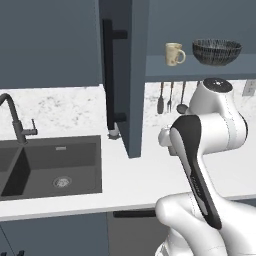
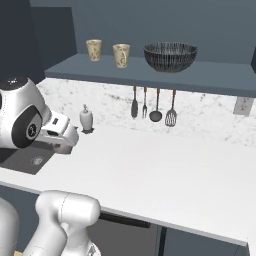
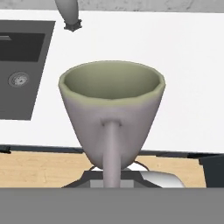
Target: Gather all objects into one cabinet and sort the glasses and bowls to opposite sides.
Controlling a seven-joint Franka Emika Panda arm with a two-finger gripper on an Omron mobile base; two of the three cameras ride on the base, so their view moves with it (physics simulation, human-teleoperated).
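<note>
1. The gripper (image 3: 114,183) is closed tight on a pinkish-beige cup (image 3: 112,113), held up in the air above the near edge of the white worktop (image 3: 175,78).
2. Farther off, a dark sink (image 1: 50,165) sits in the worktop on the left.
3. Up on the cabinet shelf (image 2: 150,75), far away, two cream mugs (image 2: 93,50) (image 2: 121,55) stand on the left.
4. The dark patterned bowl (image 2: 170,56) sits just right of them.
</note>
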